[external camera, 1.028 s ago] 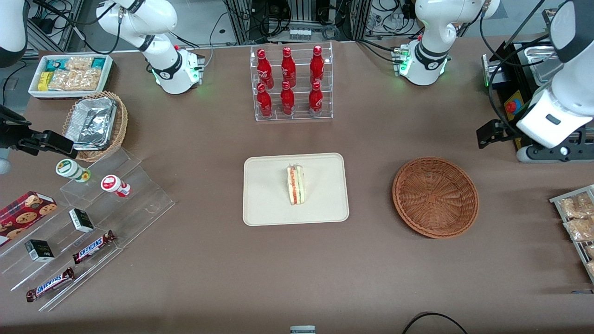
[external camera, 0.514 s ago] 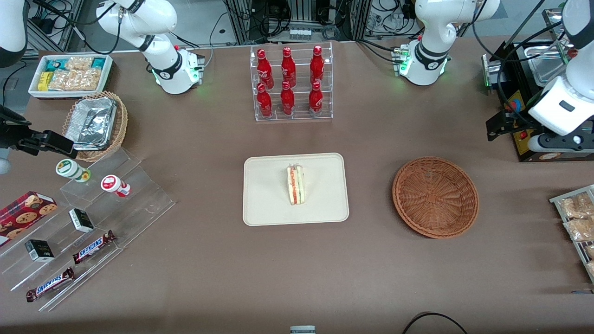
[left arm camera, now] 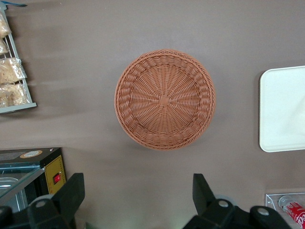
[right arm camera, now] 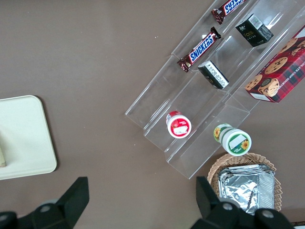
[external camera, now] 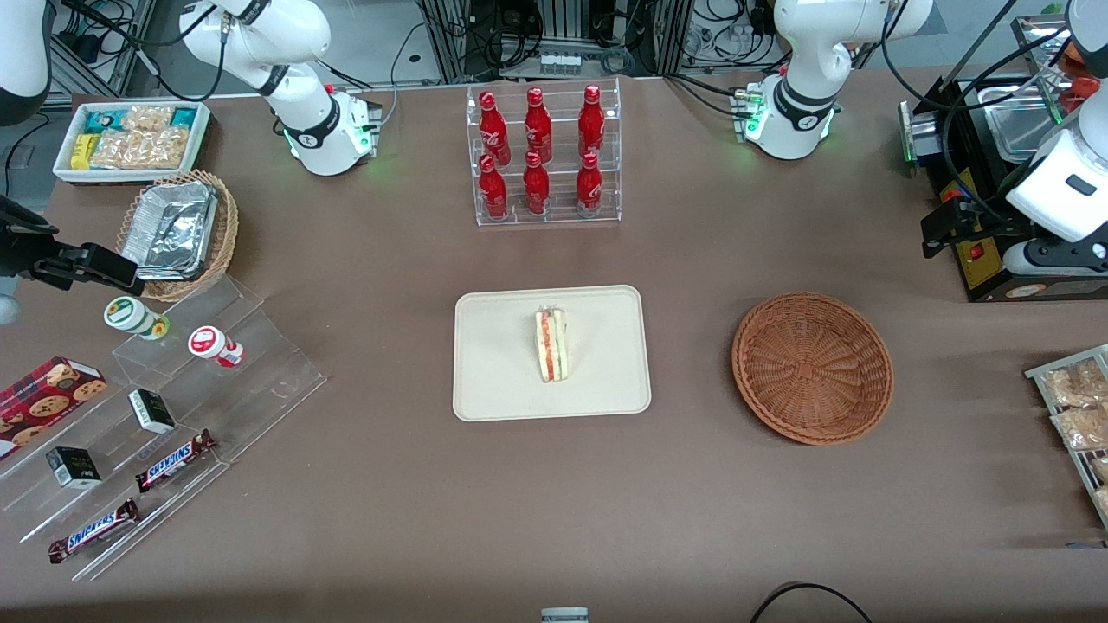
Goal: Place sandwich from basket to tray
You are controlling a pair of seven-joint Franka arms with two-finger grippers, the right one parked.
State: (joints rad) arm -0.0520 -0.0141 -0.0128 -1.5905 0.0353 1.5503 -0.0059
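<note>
Two Snickers bars (external camera: 176, 459) sit lower left while the sandwich (external camera: 551, 345) lies mid-frame on the tray (external camera: 502, 381), the basket (external camera: 812, 368) bare; gripper (left arm camera: 136, 202), fingers (left arm camera: 71, 195) spread empty, hangs above the worktop (external camera: 692, 502).

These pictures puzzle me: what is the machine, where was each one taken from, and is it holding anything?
They show two robot arms bolted to a brown table. One camera looks down from the front; two more sit on the arms' wrists. The sandwich lies on the cream tray in the middle. The round wicker basket beside it holds nothing. The working arm's gripper is open and holds nothing; it hangs high above the table near the basket, at the working arm's end. Red bottles stand in a clear rack, farther from the front camera than the tray.
</note>
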